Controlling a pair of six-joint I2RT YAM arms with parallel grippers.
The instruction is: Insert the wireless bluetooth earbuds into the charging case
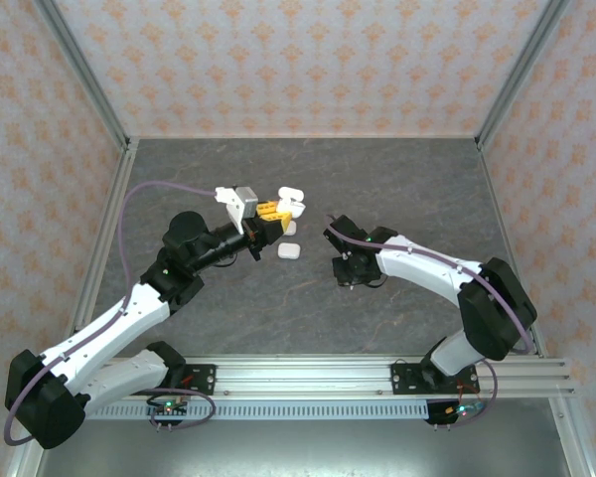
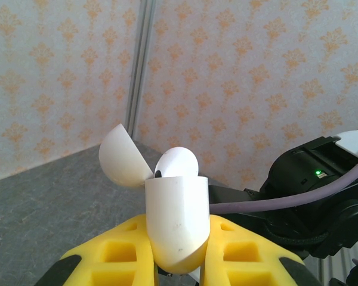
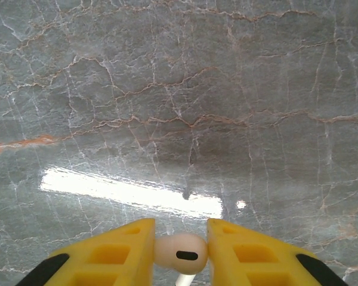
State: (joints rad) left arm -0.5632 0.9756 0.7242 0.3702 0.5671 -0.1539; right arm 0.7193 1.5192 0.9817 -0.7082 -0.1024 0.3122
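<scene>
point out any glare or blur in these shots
Right wrist view: a bright strip of glare on the grey marbled tabletop, beyond the small white plastic earbud. Left wrist view: even light, the glossy white open charging case sharp. Top external view: soft, even light, no glare.

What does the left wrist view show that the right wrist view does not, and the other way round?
Left wrist view: the left gripper shut on a white charging case, its lid open, an earbud head sitting inside, a wallpapered wall behind. Right wrist view: the right gripper shut on a single white earbud over the grey marble table. Both: yellow fingers clamped on a white item.
</scene>
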